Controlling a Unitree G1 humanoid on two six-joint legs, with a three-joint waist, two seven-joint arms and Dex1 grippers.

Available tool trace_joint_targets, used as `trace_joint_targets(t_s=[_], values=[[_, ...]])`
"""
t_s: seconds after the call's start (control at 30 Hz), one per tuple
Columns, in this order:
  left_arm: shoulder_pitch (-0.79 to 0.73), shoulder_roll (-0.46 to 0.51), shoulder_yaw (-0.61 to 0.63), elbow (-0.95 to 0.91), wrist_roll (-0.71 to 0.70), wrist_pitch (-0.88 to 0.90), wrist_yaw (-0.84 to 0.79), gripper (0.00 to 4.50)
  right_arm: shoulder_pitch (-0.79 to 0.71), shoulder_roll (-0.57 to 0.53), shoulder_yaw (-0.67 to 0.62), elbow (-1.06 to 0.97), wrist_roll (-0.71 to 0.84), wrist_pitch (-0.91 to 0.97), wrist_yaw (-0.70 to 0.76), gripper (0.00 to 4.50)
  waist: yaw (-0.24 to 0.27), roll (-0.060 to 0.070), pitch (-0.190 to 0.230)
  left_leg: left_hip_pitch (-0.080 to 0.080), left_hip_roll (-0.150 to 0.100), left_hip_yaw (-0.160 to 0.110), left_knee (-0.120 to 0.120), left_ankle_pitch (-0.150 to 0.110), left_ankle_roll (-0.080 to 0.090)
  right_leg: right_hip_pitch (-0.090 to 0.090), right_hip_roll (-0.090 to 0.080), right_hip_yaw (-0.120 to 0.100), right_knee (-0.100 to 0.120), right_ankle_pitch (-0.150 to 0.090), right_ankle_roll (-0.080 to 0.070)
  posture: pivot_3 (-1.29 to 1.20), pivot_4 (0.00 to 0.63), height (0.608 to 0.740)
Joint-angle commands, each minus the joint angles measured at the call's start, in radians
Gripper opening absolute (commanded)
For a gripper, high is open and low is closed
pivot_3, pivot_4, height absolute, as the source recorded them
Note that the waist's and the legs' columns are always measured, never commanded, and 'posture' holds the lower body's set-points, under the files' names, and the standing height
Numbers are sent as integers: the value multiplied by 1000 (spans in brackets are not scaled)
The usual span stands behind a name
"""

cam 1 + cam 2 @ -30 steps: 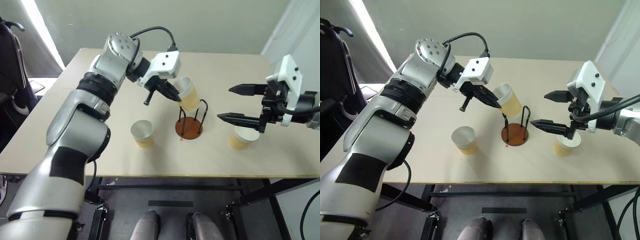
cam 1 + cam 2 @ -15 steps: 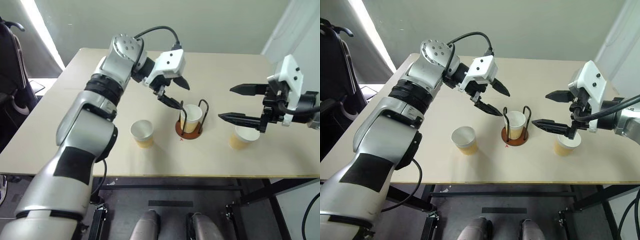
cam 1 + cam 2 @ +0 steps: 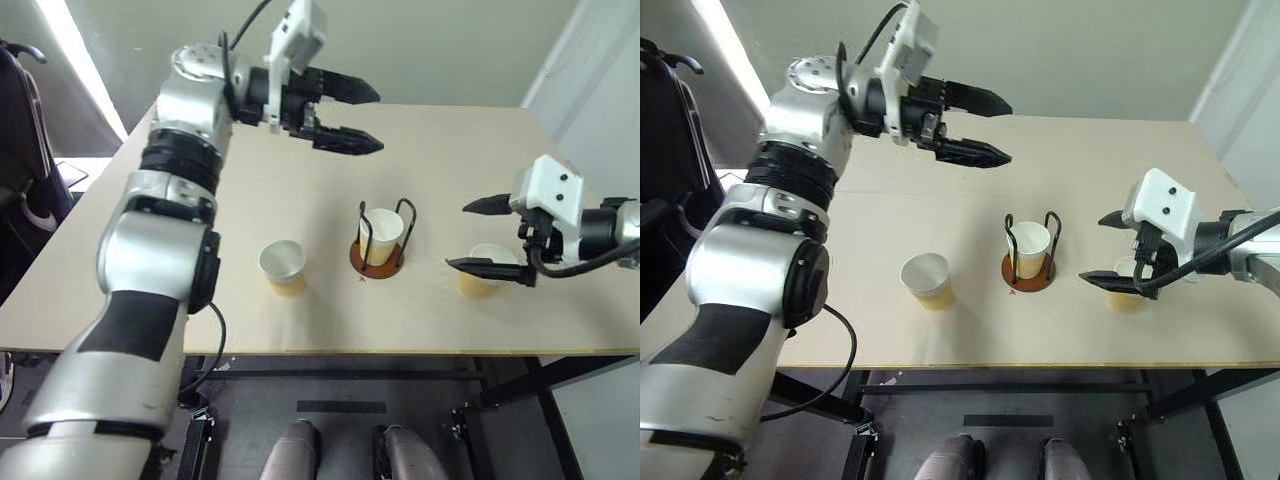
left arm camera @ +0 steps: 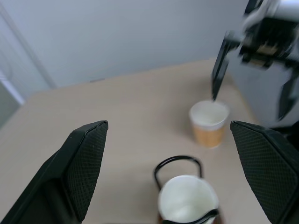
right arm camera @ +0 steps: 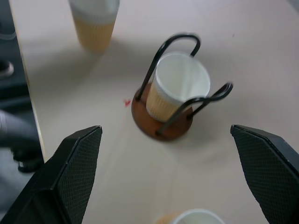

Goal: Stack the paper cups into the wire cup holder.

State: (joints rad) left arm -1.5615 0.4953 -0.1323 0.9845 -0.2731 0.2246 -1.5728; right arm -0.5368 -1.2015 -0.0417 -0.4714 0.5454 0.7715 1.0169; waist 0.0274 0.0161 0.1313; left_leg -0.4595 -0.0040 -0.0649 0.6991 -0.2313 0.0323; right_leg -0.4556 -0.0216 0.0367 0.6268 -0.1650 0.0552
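On the table (image 3: 120,290), nearest the front edge, one paper cup (image 3: 283,267) stood left of the wire cup holder (image 3: 381,252), which held a second cup (image 3: 382,234). Right of the holder, the right end effector (image 3: 487,237) was held well above a third cup (image 3: 478,270), spread wide, gripping nothing. Beyond the holder, the left end effector (image 3: 368,121) hung wide open, empty.

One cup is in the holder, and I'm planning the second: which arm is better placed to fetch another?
Probably the right. Its open gripper hangs right over a loose cup, while the left gripper is raised far from the other cup.
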Motion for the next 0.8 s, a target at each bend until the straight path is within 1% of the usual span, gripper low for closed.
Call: trace_joint_targets(t_s=[0.03,0.13,0.23,0.4,0.67,0.77,0.8], values=[[78,111,-75,-199,-111,131,-42,4490,27,-54,41,37,-112,-94,43,4500,-1,0,0,1,1,-1,0,0,0,0,0,1,0,0,0,0,150,740],[154,219,-158,-355,-206,193,-42,4490,52,-80,81,99,-199,-179,75,4500,-3,0,0,2,1,-1,0,1,-1,1,0,2,1,0,0,0,150,740],[196,281,-193,-412,-220,177,-42,4490,56,-85,117,167,-275,-255,105,4500,2,0,0,2,0,-2,2,0,-1,1,0,2,1,1,0,0,150,740],[240,322,-192,-446,-218,160,-42,4490,41,-63,168,242,-360,-329,144,4500,3,0,-1,6,-1,-3,2,0,1,6,-1,1,0,2,-1,0,150,740],[278,334,-162,-478,-197,167,-42,4490,12,-11,220,299,-436,-384,204,4500,-3,0,-1,6,0,-3,1,0,1,6,-1,1,0,1,-2,0,150,740],[293,339,-159,-483,-184,153,-42,4500,-4,22,257,329,-482,-410,216,3927,-4,0,-1,6,0,-3,1,0,1,6,-1,1,0,1,-2,0,150,740],[297,341,-159,-483,-179,148,-42,4500,-10,35,268,339,-495,-418,220,3601,-4,0,-1,6,0,-3,0,0,1,6,-1,0,0,2,-2,0,150,740]])
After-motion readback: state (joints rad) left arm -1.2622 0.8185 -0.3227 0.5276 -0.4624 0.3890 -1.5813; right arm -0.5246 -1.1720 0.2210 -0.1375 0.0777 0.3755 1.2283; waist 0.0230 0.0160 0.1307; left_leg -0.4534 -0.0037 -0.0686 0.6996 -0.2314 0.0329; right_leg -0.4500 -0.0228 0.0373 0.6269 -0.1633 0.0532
